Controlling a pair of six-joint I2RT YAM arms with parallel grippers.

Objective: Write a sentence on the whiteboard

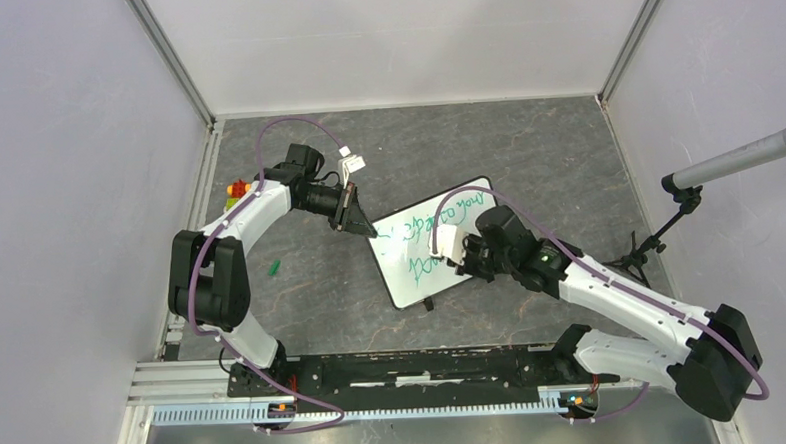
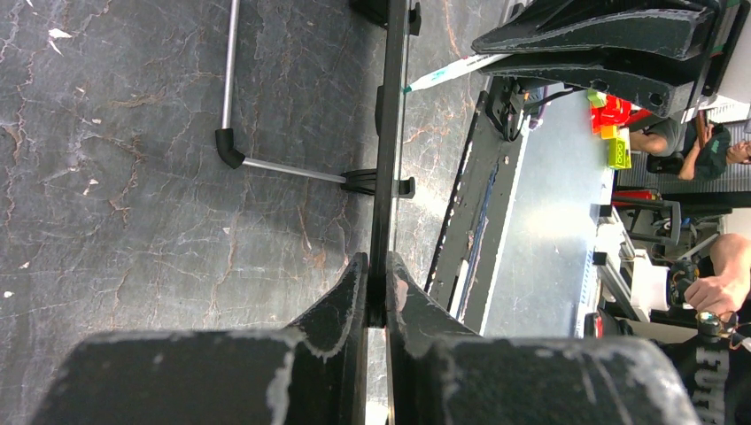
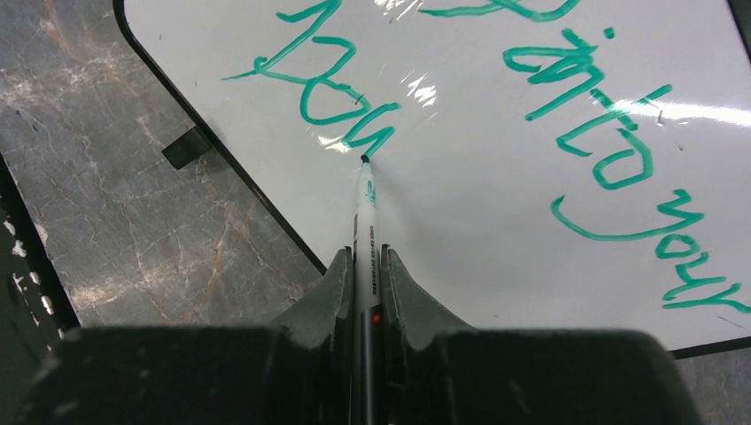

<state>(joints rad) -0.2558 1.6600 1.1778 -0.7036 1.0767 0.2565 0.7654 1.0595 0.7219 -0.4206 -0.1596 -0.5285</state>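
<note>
The dark gray table is the biggest thing here. The left arm and the right arm, both white and black, reach in from the near edge. The whiteboard sits in the middle of the table, between the two arms, turned at a slant. Its wire stand sticks out from its back. The left claw is pressed together on the thin black edge of the board, pinching it at the far left corner. The sentence runs across the board in two lines of green writing. Part of the first line looks like "into your". The second line is hard to read. The right claw is pinching a green marker. The marker's tip touches the board right at the end of the second line. A small green piece lies on the table to the left of the board, well apart from it.
</note>
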